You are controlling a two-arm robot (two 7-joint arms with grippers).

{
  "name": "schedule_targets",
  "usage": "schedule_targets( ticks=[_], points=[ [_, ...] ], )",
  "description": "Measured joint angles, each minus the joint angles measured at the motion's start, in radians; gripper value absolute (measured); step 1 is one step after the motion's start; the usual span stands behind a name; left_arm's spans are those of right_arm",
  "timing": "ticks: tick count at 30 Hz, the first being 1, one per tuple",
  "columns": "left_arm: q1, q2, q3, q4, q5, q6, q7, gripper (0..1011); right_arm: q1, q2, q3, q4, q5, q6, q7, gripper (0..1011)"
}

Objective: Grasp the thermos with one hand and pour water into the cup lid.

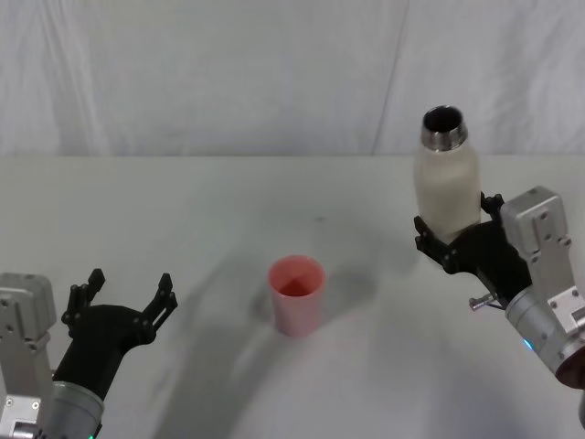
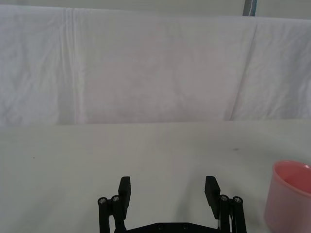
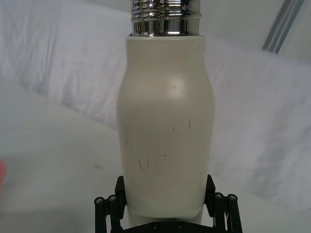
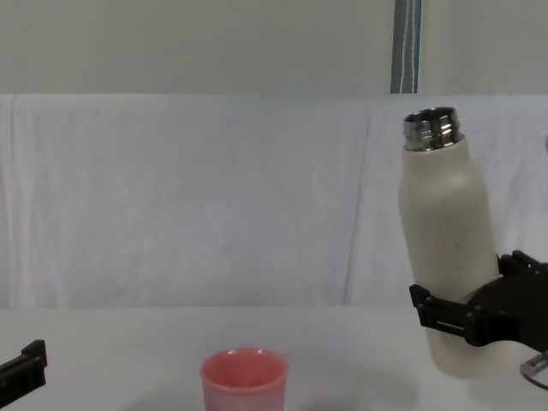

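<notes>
**Right tool holds the thermos aloft, beside the cup lid**

The right tool [image 1: 450,240] is clamped around the lower body of the thermos [image 1: 446,183], its black fingers [image 3: 111,208] pressed against both sides of the cream-white bottle. In the chest view the thermos [image 4: 447,248] hangs clear of the counter [image 1: 219,210], its base lifted off the surface, and it leans slightly, the open steel neck tipped a little toward the robot's left. The neck is uncapped and dark inside.

The cup lid [image 1: 296,294] stands upright on the counter, well apart from the right tool, off to that tool's left and somewhat nearer the robot. Its pink rim faces up. It lies between the two tools.

The left tool [image 1: 126,294] hovers low near the counter's near edge, its fingers [image 2: 125,190] spread wide with nothing between them. From the left tool, the cup lid [image 2: 289,196] sits off to its right and slightly ahead, not touching it.
</notes>
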Motion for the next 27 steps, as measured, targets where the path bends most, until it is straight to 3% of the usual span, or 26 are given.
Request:
schedule_targets(
  ticks=[3, 11, 27],
  points=[
    [0.000, 0.000, 0.000, 0.000, 0.000, 0.000, 0.000, 1001, -0.017, 0.021, -0.014, -0.042, -0.083, 0.003, -0.026, 950],
    [0.000, 0.000, 0.000, 0.000, 0.000, 0.000, 0.000, 1001, -0.053, 0.046, -0.037, -0.110, -0.233, 0.001, -0.068, 950],
    [0.000, 0.000, 0.000, 0.000, 0.000, 0.000, 0.000, 1001, -0.073, 0.075, -0.081, -0.136, -0.431, 0.002, -0.089, 950]
  ],
)
